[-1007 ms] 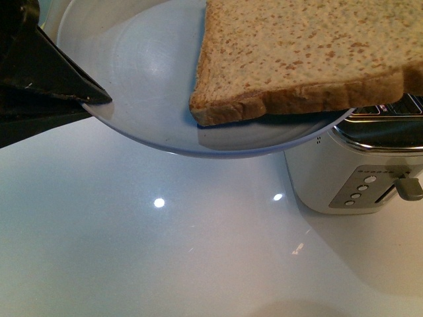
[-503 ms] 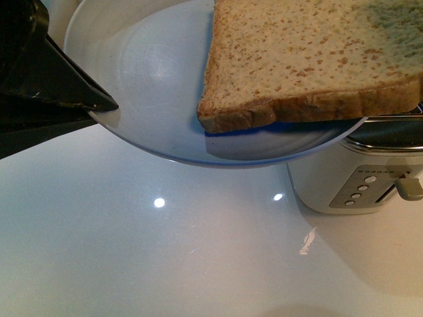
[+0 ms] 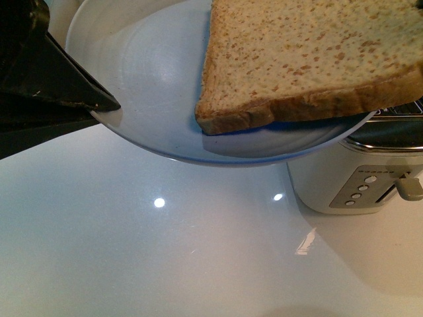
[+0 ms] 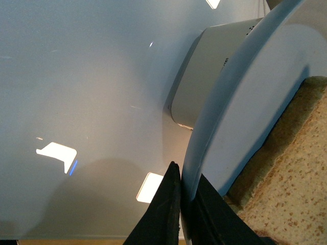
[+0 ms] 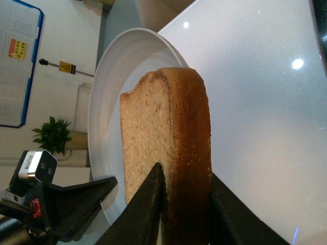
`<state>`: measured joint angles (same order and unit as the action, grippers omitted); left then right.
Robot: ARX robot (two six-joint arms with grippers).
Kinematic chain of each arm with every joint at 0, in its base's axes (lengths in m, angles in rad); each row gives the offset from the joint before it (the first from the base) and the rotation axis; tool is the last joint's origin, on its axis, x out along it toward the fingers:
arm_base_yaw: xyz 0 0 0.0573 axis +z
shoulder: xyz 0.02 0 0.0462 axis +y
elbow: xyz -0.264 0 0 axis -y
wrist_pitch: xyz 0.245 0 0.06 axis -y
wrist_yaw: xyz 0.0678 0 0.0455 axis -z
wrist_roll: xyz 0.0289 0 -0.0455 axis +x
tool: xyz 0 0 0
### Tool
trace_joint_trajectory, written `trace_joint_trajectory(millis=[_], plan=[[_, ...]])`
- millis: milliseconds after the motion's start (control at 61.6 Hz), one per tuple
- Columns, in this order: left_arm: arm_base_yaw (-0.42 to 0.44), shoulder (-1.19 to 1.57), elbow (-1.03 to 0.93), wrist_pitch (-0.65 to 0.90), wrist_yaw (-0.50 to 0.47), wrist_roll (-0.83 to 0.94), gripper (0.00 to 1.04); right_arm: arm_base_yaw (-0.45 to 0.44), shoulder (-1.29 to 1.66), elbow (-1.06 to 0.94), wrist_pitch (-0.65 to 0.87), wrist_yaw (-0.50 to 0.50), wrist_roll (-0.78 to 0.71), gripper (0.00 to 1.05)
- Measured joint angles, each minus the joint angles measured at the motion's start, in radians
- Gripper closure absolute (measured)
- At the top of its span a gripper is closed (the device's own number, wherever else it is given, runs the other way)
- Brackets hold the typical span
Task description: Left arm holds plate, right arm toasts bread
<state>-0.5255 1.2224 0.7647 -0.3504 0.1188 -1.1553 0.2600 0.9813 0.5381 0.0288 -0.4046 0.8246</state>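
Bread over plate; L hand at plate's left rim; toaster below-right, on table.

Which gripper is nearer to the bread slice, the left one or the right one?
Right. The right gripper is shut on the bread; the left gripper clamps the plate rim, apart from the slice.

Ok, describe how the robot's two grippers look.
The left gripper has matte black, angular wedge-shaped jaws with small pale scuffs; a small silver-white box and a red part sit behind them. The right gripper has two matte black fingers tapering to points.
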Motion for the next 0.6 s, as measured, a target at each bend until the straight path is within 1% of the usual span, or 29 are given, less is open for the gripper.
trace_joint_trajectory(millis=[49, 114, 179, 292, 373, 438, 503, 601], plan=[[0.0, 0.0, 0.0, -0.001, 0.002, 0.0, 1.02, -0.021, -0.01, 0.013, -0.013, -0.013, 0.0, 0.97], [0.0, 0.0, 0.0, -0.002, 0.002, 0.0, 1.02, -0.056, -0.023, 0.043, -0.027, -0.027, -0.001, 1.02], [0.0, 0.0, 0.001, -0.002, 0.003, -0.001, 1.02, -0.1, -0.031, 0.09, -0.059, -0.024, -0.018, 1.02], [0.0, 0.0, 0.003, -0.002, 0.004, -0.001, 1.02, -0.187, -0.026, 0.204, -0.136, 0.005, -0.117, 1.02], [0.0, 0.0, 0.003, -0.003, 0.004, -0.001, 1.02, -0.246, 0.003, 0.306, -0.192, 0.064, -0.237, 1.02], [0.0, 0.0, 0.003, -0.003, 0.003, -0.001, 1.02, -0.273, 0.037, 0.373, -0.222, 0.127, -0.327, 1.02], [0.0, 0.0, 0.003, -0.003, 0.003, -0.001, 1.02, -0.283, 0.077, 0.423, -0.237, 0.169, -0.441, 1.02], [0.0, 0.0, 0.003, -0.003, 0.004, -0.001, 1.02, -0.284, 0.145, 0.462, -0.234, 0.206, -0.569, 1.02]])
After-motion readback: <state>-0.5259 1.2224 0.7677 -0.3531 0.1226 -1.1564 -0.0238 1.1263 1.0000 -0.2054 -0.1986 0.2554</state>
